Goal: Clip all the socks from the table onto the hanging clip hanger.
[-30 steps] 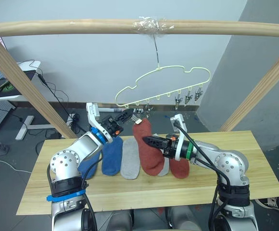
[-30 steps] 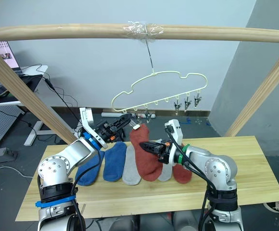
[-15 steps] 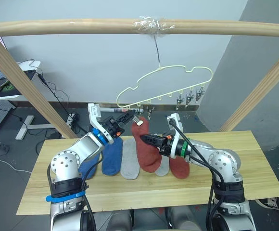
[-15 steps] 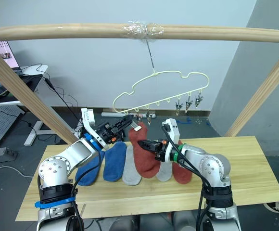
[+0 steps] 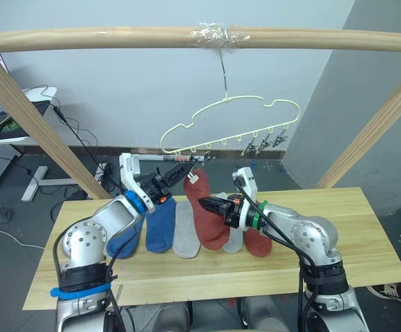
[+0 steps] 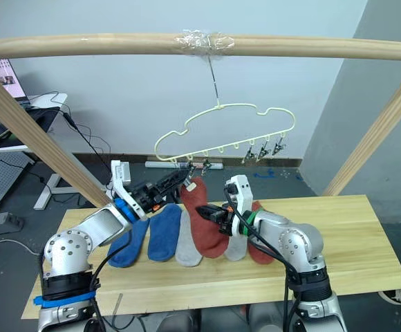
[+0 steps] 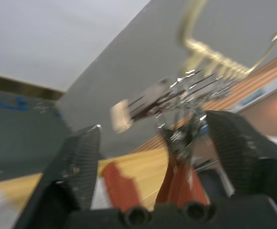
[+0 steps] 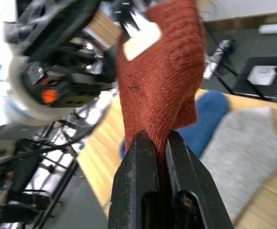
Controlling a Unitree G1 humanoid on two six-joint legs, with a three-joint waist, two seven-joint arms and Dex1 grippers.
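Observation:
A pale yellow-green clip hanger [image 5: 222, 126] hangs by its hook from the round rail. My left gripper [image 5: 186, 166] is open at its lower left end, with a grey metal clip [image 7: 180, 137] between the spread fingers. That clip sits at the top edge of a rust red sock [image 5: 207, 211]. My right gripper [image 5: 204, 203] is shut on the sock's middle and holds it upright above the table [image 5: 366, 235]. Flat on the table lie two blue socks [image 5: 160, 225], a grey sock [image 5: 185, 232], a second grey sock [image 5: 236, 239] and a red sock [image 5: 257, 241].
The round wooden rail [image 5: 117, 38] crosses overhead, with slanted wooden posts at the left [image 5: 28, 117] and right [image 5: 373, 135]. Three free clips [image 5: 261, 144] dangle near the hanger's right end. Cables and a desk stand beyond the table's left side.
My left gripper has gone from shut on the clip to open. The hanger has swung a little to the left. The right gripper has edged left with the red sock.

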